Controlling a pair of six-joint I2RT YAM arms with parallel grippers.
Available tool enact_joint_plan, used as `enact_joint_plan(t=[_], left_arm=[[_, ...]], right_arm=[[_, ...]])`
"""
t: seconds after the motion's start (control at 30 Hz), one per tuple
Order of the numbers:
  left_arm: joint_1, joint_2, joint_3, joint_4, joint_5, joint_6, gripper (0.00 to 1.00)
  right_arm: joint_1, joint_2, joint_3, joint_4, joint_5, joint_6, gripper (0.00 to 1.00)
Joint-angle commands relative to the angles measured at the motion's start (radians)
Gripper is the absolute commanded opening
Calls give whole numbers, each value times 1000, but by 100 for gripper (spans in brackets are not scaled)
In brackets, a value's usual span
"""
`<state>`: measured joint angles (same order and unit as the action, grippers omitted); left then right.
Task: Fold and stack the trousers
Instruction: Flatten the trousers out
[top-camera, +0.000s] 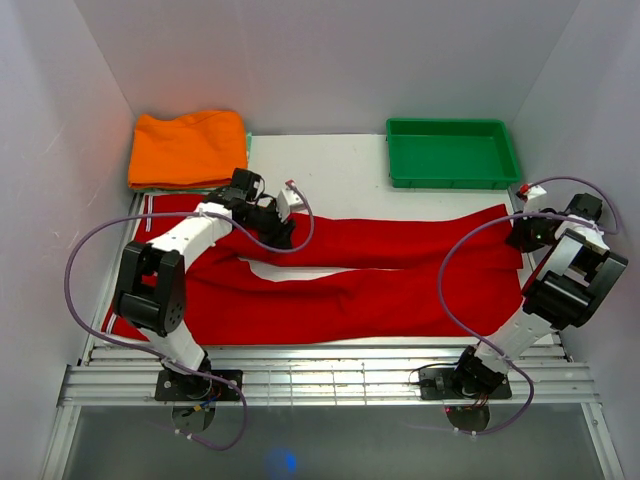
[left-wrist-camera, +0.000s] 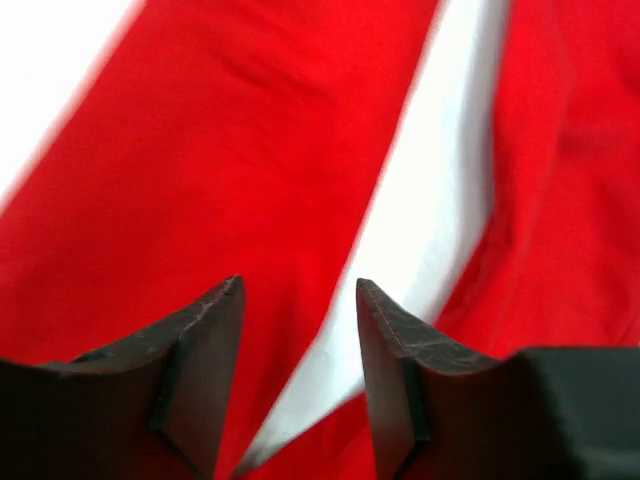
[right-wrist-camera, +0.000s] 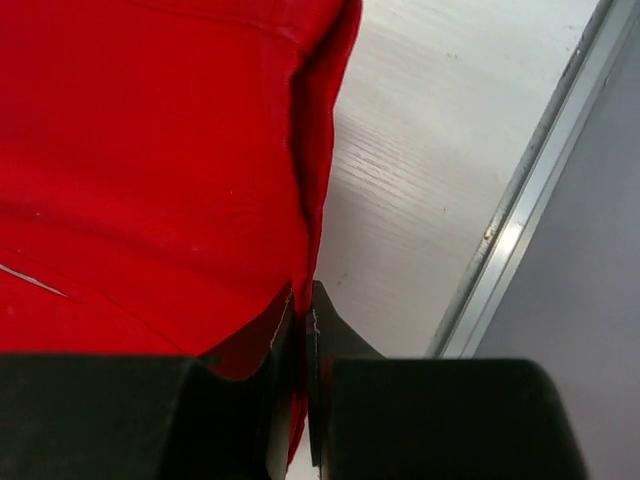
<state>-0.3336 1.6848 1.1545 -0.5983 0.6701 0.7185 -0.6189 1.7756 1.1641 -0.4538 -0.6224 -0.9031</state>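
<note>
**Red trousers flat, R arm pinching cuff end**

Top: red trousers (top-camera: 350, 290) spread across table (top-camera: 340, 170), legs running toward 3 o'clock. Orange stack (top-camera: 187, 148) at 10, green tray (top-camera: 450, 125) at 1.

L wrist: left gripper (left-wrist-camera: 298, 290) jaws apart, empty, over upper leg; touching cloth or not, unclear.

R wrist: right gripper (right-wrist-camera: 303, 295) jaws closed on trouser edge.

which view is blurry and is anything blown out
Left wrist view: the red fabric trousers look soft and smeared, the white table between the legs washed out. Right wrist view: sharp, with glare on the metal rail. Top view: evenly lit, crisp.
</note>
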Motion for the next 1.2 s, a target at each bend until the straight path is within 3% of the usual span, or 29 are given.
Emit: enact_joint_plan(t=[0.0,0.17,0.3,0.47,0.6,0.63,0.67,0.7,0.73,0.83,0.9,0.97,1.1,1.17], left_arm=[[22,-44,89,69,-44,-192,60],[36,125,235,175,-288,-237,63],[54,358,381,151,-349,-251,63],[82,499,491,134,-365,-295,59],[87,602,595,111,-395,-338,56],[87,621,643,108,-414,-349,56],[87,636,662,103,-421,-356,57],[87,635,678,95,-417,-361,58],[88,625,692,94,-397,-367,61],[91,534,679,103,-382,-378,64],[97,446,665,88,-360,-407,86],[110,386,645,57,-322,-424,98],[146,213,527,-26,-278,-438,98],[206,123,470,-63,-251,-439,98]], right_arm=[[-1,-30,-9,18,79,-40,8],[2,-61,-31,56,76,-16,8],[5,-83,-23,156,33,90,8],[28,-48,15,235,67,151,8],[51,36,147,121,85,153,29],[54,44,170,46,95,153,50],[54,50,190,12,107,155,62],[53,50,222,-18,146,152,68],[48,42,232,-64,167,141,81],[19,-22,255,-118,202,77,92],[4,-62,295,-274,173,-35,89],[8,-85,344,-506,139,-113,83],[65,-113,263,-787,154,-263,74],[85,-166,103,-761,188,-255,75]])
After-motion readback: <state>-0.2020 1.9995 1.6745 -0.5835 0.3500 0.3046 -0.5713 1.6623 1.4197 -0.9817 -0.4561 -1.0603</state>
